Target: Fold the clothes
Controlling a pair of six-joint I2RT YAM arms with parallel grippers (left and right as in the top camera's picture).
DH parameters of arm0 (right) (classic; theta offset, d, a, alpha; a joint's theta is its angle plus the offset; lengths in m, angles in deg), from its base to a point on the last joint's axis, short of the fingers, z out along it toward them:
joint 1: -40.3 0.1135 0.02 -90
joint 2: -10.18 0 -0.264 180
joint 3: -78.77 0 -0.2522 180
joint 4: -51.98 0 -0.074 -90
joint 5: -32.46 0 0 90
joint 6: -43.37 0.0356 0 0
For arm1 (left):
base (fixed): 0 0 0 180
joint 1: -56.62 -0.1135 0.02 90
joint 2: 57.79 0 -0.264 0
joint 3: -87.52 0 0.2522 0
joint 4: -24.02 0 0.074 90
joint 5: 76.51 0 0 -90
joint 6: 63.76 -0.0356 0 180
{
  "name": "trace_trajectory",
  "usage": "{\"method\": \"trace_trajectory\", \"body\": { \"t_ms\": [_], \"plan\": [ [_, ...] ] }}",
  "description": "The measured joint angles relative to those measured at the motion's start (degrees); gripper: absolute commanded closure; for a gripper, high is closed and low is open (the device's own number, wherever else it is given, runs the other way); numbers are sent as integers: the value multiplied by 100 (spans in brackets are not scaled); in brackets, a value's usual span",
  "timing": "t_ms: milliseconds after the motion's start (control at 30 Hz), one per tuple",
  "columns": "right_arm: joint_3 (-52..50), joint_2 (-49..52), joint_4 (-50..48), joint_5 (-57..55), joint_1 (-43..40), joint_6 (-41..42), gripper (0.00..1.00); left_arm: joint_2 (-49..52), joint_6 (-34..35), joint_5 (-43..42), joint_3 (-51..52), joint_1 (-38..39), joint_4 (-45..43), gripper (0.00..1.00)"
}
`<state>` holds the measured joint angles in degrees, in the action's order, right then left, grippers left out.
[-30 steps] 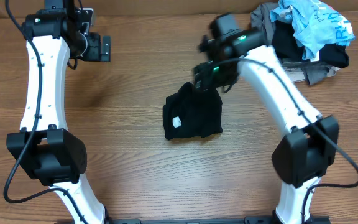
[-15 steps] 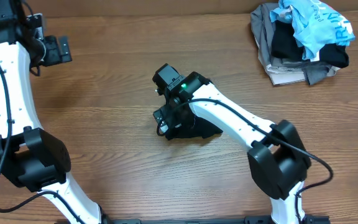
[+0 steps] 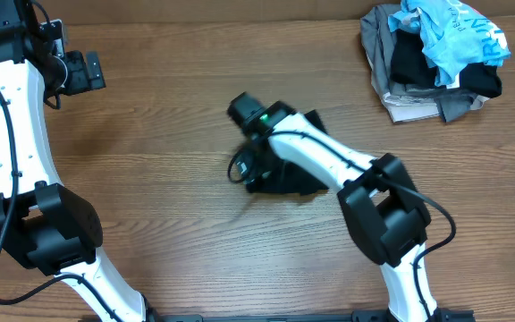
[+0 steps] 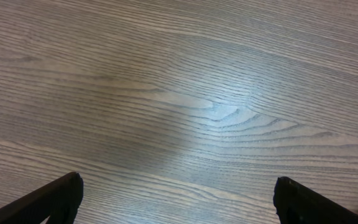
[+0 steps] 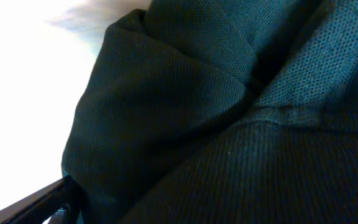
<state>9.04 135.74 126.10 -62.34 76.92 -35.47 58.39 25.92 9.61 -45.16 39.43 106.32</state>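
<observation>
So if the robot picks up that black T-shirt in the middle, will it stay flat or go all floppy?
Probably floppy: the soft black T-shirt already lies bunched, and the right wrist view shows loose folds. It is likely light, since the knit fabric looks thin. If pushed, it would probably crumple or drag rather than slide neatly across the wooden table.

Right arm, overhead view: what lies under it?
A bunched black soft-fabric T-shirt on the brown wooden table. The white arm covers the shirt's upper part, so any logo or tag there cannot be seen.
</observation>
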Motion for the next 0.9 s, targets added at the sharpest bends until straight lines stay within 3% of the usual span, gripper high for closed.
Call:
{"method": "trace_trajectory", "body": {
  "t_ms": [100,167,200,400,600,800,900],
  "plan": [
    [37,20,164,-26,-435,72,5,0,0,0,0,0,-2,0],
    [72,42,321,-17,-765,94,45,0,0,-2,0,0,0,0],
    [96,52,402,2,-922,105,93,0,0,-4,0,0,0,0],
    [282,103,798,365,-1491,155,96,0,0,-15,0,22,-2,0],
    [1158,369,1930,435,-1565,197,96,0,0,-17,0,33,-2,0],
    [3578,378,3475,160,-1729,210,96,0,0,-17,0,33,-22,0],
    [4828,278,3624,109,-1867,149,96,0,0,-17,0,33,-26,0]
  ]
}}
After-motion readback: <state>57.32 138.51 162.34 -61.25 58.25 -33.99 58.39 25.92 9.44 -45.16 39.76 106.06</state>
